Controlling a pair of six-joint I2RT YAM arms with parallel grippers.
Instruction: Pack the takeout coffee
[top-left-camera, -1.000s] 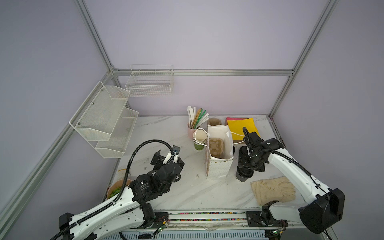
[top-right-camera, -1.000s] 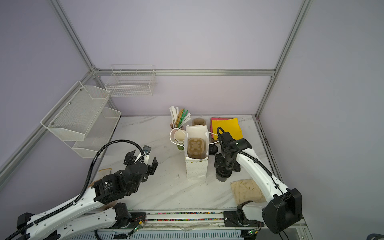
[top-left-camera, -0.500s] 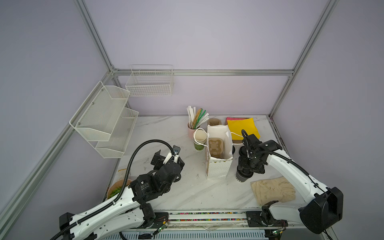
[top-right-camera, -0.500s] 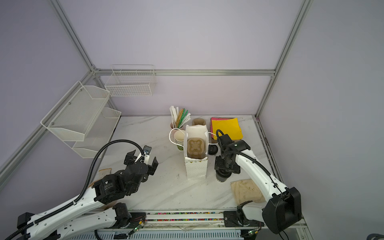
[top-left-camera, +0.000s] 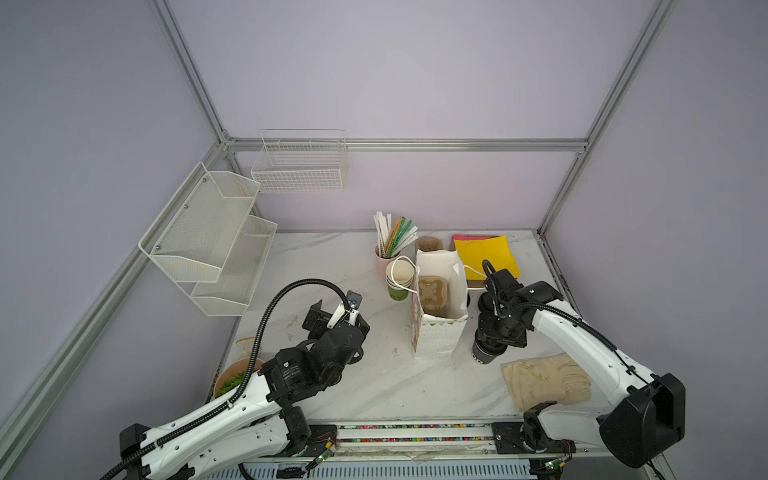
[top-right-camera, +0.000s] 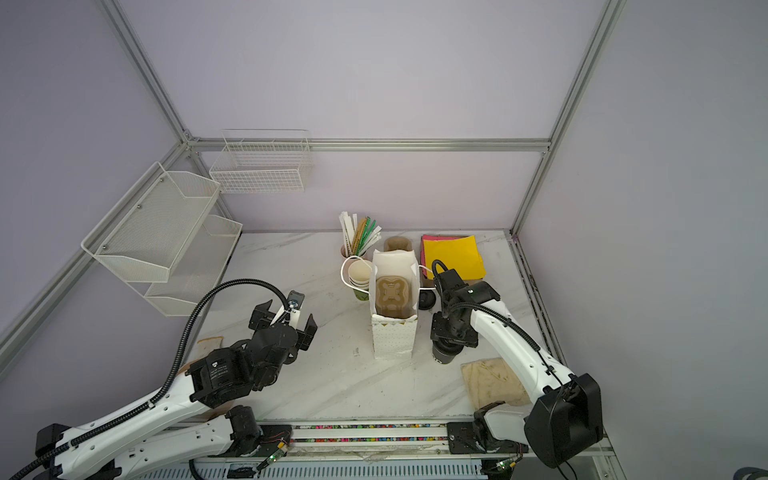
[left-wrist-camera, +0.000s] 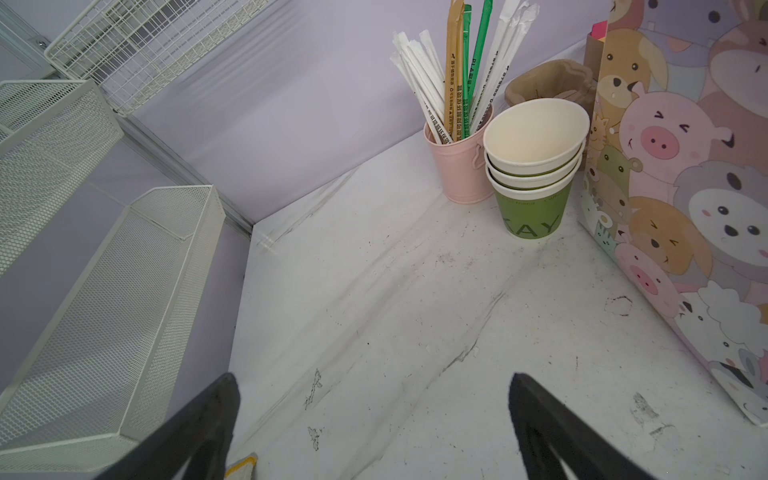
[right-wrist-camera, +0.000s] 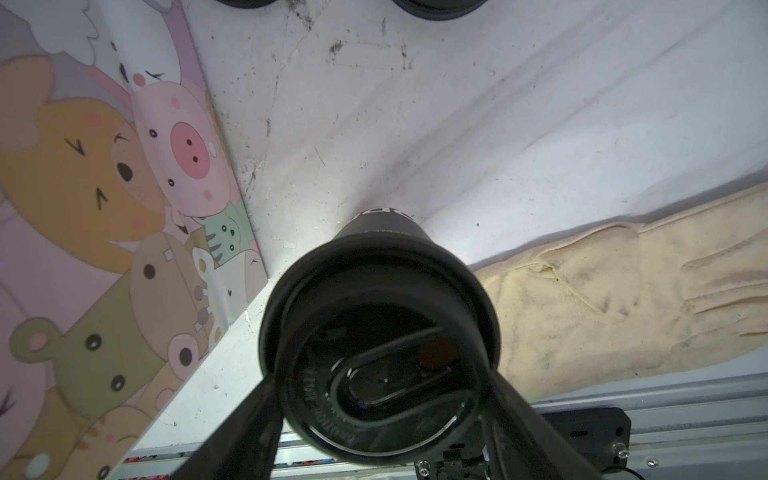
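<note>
The takeout coffee (top-left-camera: 482, 355) is a dark cup with white lettering and a black round lid (right-wrist-camera: 374, 332). It stands on the table just right of the white cartoon-animal paper bag (top-left-camera: 436, 336). My right gripper (top-left-camera: 492, 340) comes down over it from above. In the right wrist view the right gripper (right-wrist-camera: 380, 374) has one finger against each side of the lid, shut on it. In both top views the arm hides most of the cup (top-right-camera: 444, 356). My left gripper (top-left-camera: 336, 322) hovers open and empty left of the bag, with bare table between its fingers in the left wrist view.
A brown cup carrier (top-left-camera: 432, 293) sits inside the bag. Behind it stand nested green cups (left-wrist-camera: 534, 199), a pink cup of straws (left-wrist-camera: 461, 174) and yellow napkins (top-left-camera: 486, 253). A cream cloth (top-left-camera: 544, 380) lies right of the coffee. Wire shelves (top-left-camera: 208, 241) hang on the left wall.
The right gripper's fingers have narrowed onto the cup's lid, and the arm has shifted slightly. The left arm has not moved.
</note>
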